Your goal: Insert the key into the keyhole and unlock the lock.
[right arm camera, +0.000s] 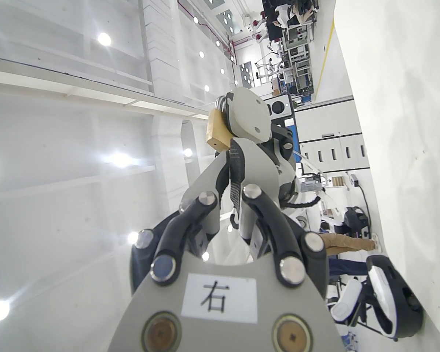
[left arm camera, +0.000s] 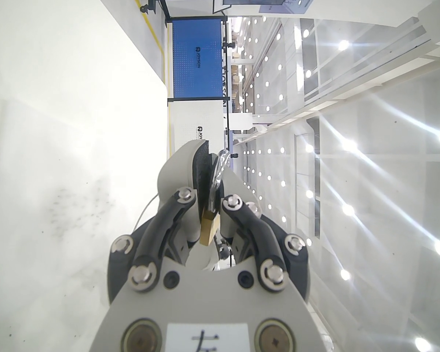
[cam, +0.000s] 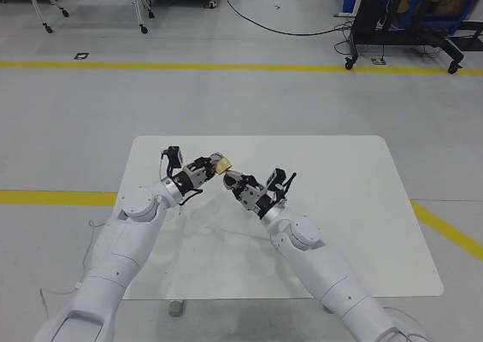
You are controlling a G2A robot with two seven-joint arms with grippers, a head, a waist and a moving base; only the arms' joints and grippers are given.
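From where I stand there is one white table, two white arms, two grippers and one brass padlock. Both arms are raised over the middle of the table and angled inward, so their wrists nearly meet. The left arm slants in from its side and the right arm from the other. The left gripper is clamped tight on the padlock's silver shackle. It holds the lock in the air above the table, with the brass body jutting out past the side of its fingers. The right gripper sits just beside it, tips at the keyhole end of the lock, touching or not I can't say. Its fingers are pressed together, and what they pinch I can't make out
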